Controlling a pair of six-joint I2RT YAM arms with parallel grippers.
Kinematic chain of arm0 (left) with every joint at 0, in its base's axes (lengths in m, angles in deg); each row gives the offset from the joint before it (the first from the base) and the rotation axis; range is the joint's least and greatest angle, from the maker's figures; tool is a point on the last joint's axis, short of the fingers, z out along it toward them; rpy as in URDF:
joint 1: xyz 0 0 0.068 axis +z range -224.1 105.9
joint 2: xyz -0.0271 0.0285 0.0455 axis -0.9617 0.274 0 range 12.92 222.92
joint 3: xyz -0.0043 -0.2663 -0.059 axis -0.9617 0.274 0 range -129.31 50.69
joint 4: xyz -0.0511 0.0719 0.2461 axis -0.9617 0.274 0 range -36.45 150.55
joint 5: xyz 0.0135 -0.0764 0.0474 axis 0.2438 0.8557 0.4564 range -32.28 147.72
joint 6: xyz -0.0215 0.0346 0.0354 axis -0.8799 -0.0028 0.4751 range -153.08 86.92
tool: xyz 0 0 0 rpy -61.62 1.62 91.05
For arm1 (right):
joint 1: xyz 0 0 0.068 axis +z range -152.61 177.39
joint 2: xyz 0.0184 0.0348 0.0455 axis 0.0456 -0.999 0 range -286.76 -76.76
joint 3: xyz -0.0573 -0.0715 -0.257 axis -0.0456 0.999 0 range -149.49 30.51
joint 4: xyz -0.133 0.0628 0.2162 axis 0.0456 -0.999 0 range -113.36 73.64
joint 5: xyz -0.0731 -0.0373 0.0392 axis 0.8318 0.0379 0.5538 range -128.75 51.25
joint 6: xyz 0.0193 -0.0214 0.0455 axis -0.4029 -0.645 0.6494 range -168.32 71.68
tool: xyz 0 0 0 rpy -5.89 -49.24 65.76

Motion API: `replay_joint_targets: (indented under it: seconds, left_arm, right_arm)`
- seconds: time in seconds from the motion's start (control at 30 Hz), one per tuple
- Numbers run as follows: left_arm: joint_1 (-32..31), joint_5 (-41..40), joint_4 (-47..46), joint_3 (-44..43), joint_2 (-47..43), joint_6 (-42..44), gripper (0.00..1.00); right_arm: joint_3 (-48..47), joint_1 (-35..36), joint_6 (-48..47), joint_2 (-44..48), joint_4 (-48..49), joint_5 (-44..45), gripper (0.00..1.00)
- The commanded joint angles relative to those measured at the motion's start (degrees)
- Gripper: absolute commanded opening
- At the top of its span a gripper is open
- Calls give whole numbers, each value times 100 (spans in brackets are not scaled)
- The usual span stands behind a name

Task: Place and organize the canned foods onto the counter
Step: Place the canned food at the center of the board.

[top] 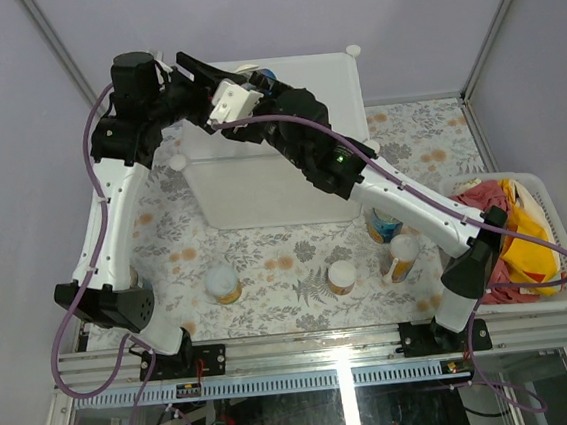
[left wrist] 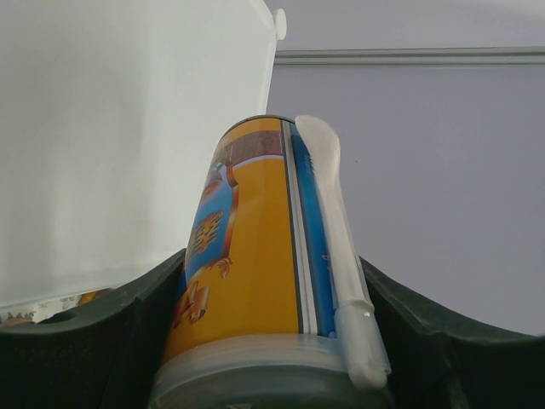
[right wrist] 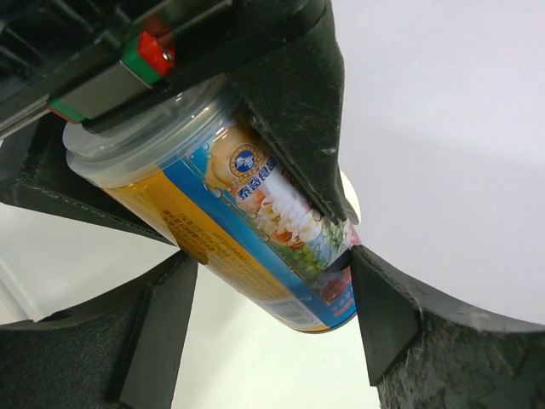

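Four cans [top: 342,277] on table [top: 267,246]; fifth can [left wrist: 247,256] gripped above counter [top: 261,189]; one basket [top: 543,301].

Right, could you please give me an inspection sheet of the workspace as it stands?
Surface: floral tablecloth, white cabinet at its far side.
Job's things: tall can held over the cabinet; left can, middle can, right can and blue can stand on the tablecloth.
Clutter: basket of red and yellow fabric, right side.
Grippers: left gripper clamps the tall can; right gripper also closed on it.
Cables: purple cables along both arms.
Surroundings: pale walls, metal rail at the near edge.
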Motion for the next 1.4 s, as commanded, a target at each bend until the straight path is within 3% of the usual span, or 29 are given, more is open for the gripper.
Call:
replay_joint_targets:
  seconds: [0.0, 0.13, 0.4, 0.7, 1.27, 1.3, 1.37]
  left_arm:
    - [-152, 1244, -1234, -144, -349, -64, 11]
    - [-167, 1305, -1281, -178, -331, -64, 0]
    - [-219, 1448, -1391, -190, -321, -116, 0]
    - [-251, 1619, -1527, -184, -303, -233, 0]
    - [-592, 1905, -1530, -93, -224, -92, 0]
    - [-604, 1905, -1530, -97, -221, -84, 0]
    - [-624, 1915, -1524, -76, -219, -82, 0]
  right_arm:
    - [-304, -244, 96, 240, 734, 527, 49]
    - [-271, -235, -25, 232, 775, 609, 63]
    - [20, -241, -452, 312, 1152, 737, 83]
    - [313, -240, -911, 366, 1521, 775, 92]
    - [122, -237, -1400, 85, 1657, 729, 89]
    - [117, -238, -1407, 67, 1656, 725, 87]
    - [92, -238, -1354, 48, 1594, 704, 74]
